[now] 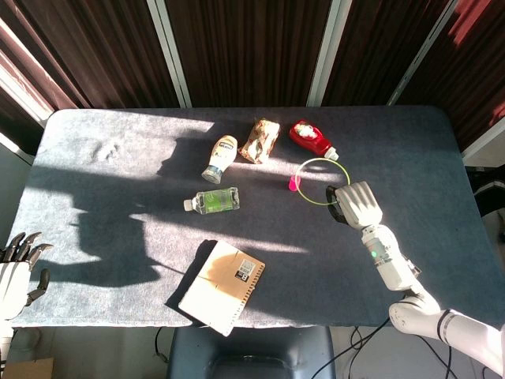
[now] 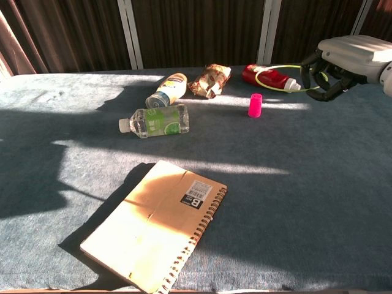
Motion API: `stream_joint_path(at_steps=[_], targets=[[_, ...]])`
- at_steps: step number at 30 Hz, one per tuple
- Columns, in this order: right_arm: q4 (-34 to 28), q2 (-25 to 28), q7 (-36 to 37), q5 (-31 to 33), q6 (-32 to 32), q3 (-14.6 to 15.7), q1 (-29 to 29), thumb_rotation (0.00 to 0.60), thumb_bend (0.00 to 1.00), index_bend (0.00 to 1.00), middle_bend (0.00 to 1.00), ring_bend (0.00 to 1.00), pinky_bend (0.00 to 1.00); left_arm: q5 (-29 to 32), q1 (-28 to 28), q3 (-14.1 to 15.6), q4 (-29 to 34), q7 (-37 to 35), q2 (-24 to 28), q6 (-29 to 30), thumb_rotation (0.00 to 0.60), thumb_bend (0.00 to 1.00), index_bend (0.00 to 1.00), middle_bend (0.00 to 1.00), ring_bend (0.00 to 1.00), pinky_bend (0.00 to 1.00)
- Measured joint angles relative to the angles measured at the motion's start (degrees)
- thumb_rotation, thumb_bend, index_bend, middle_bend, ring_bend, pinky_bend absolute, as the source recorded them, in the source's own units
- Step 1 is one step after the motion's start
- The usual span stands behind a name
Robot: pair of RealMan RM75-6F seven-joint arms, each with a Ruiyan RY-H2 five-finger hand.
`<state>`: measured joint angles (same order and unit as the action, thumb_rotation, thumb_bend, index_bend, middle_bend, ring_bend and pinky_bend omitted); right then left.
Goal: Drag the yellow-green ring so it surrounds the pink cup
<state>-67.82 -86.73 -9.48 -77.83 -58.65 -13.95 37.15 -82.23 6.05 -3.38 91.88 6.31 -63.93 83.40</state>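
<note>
The small pink cup stands upright mid-table, just in front of the red bottle. My right hand grips the thin yellow-green ring by its right edge. In the chest view the ring hangs tilted in the air above the table. From the head view its left edge lies over the cup, while most of the ring sits to the cup's right. My left hand rests off the table's front left corner, holding nothing, fingers apart.
A red sauce bottle, a snack packet and a cream bottle lie behind the cup. A clear green-labelled bottle lies further left. A brown spiral notebook sits near the front edge.
</note>
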Motion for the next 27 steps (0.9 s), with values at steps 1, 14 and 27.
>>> stream_joint_path(at_steps=[1,14,27], targets=[[1.3,-1.0,0.2,0.1,0.5,-0.3,0.9,0.600,0.63,0.88,0.86,1.00,0.96,-0.1,0.0,0.0,0.0,0.0,0.0,0.0,0.600,0.53,0.29,0.12,0.05,0.23],[14.8,-11.5,4.5,1.5,5.7,-1.9,9.0,0.600,0.63,0.89,0.86,1.00,0.96,-0.8,-0.2,0.3,0.0,-0.7,0.2,0.5,0.600,0.52,0.29,0.12,0.05,0.23],[24.2,-17.6,6.5,2.5,8.6,-1.4,12.3,0.600,0.62,0.89,0.86,1.00,0.96,-1.3,-0.4,0.5,0.1,-0.9,0.5,0.7,0.600,0.52,0.29,0.12,0.05,0.23]])
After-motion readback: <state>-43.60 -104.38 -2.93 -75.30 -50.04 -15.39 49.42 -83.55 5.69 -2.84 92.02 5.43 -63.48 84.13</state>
